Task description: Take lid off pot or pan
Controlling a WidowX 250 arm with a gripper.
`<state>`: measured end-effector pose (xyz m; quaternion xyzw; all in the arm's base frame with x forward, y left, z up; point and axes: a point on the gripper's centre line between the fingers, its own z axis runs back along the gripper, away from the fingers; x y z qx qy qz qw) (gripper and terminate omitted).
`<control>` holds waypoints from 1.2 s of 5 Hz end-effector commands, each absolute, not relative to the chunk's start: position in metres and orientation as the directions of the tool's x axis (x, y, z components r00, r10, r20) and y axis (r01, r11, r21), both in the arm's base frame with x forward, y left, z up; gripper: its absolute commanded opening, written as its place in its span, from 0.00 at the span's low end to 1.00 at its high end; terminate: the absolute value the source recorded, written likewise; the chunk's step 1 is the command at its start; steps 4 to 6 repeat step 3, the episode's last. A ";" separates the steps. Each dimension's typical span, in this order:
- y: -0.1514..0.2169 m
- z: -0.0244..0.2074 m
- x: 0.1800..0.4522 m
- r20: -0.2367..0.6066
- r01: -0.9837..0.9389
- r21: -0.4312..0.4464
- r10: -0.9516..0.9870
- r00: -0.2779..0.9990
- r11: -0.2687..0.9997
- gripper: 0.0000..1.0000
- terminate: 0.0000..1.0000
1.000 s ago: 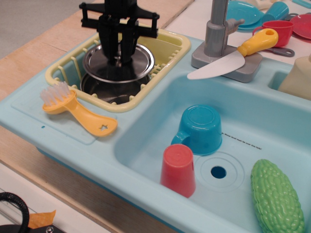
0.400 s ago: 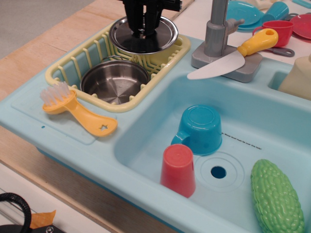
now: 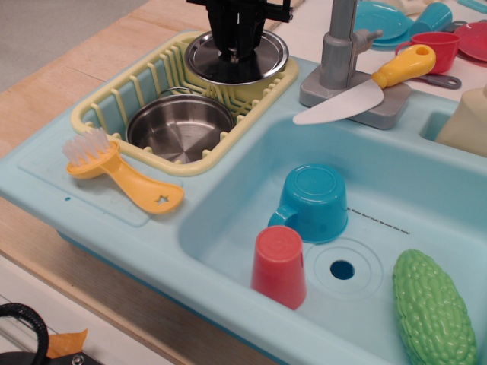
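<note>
The shiny steel pot sits uncovered in the near end of the yellow dish rack. The round steel lid hangs above the rack's far right corner, apart from the pot. My black gripper comes down from the top edge and is shut on the lid's centre knob, which its fingers hide.
A yellow brush lies left of the sink basin. In the basin are a blue cup, a red cup and a green gourd. A grey faucet with a toy knife stands right of the lid.
The lid was lifted off the pot and carried up and to the far right of the rack. The pot now stands open.
</note>
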<state>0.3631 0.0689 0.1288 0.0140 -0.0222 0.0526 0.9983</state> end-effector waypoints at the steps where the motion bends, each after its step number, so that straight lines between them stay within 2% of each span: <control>1: 0.074 0.144 0.373 0.089 -0.079 0.022 0.076 0.993 0.997 0.00 0.00; 2: 0.074 0.144 0.373 0.089 -0.079 0.022 0.076 0.993 0.997 1.00 0.00; 3: 0.074 0.144 0.373 0.089 -0.079 0.022 0.076 0.993 0.997 1.00 1.00; 6: 0.074 0.144 0.373 0.089 -0.079 0.022 0.076 0.993 0.997 1.00 1.00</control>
